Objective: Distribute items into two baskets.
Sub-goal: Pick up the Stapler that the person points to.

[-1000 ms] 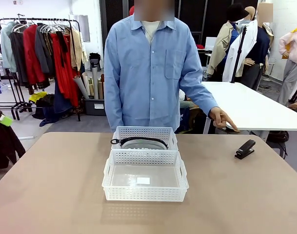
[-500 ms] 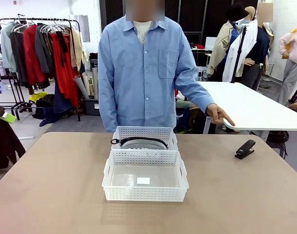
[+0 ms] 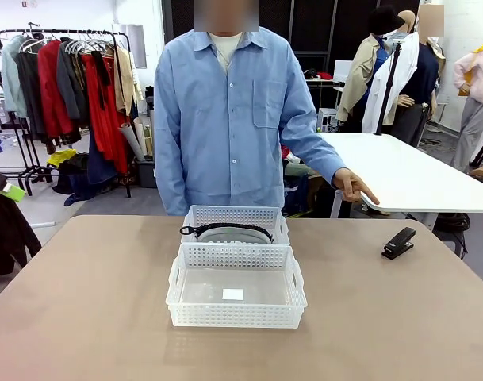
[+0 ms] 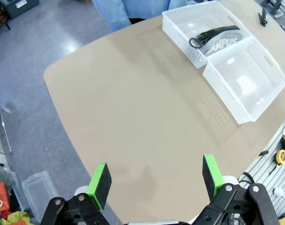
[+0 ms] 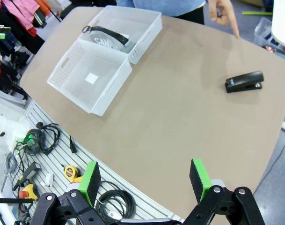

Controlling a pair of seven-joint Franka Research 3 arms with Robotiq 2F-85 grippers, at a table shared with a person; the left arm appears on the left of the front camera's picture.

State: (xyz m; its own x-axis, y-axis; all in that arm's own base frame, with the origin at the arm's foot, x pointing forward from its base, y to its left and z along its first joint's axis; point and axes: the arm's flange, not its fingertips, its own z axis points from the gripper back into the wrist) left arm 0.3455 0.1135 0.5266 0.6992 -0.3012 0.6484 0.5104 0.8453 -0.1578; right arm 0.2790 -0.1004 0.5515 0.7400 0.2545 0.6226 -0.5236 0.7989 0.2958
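Person's hand (image 3: 357, 188) held out beyond the table's (image 3: 82, 302) far right edge, forefinger pointing down, black stapler (image 3: 398, 243) on the table nearby, grey CAMPUS pouch (image 3: 225, 232) in the far basket (image 3: 235, 214), near basket (image 3: 235, 317) touching it, left gripper (image 4: 155, 176) and right gripper (image 5: 144, 176) both spread wide, high above the tabletop, holding nothing

A tan table (image 3: 82, 317) with rounded corners stands in a bright room; behind it, at left, a black clothes rack (image 3: 67, 32) holds red, grey and beige garments; at right stands a white table (image 3: 408, 171). The floor (image 4: 39, 42) is glossy grey; dark panels (image 3: 304, 20) line the far wall.
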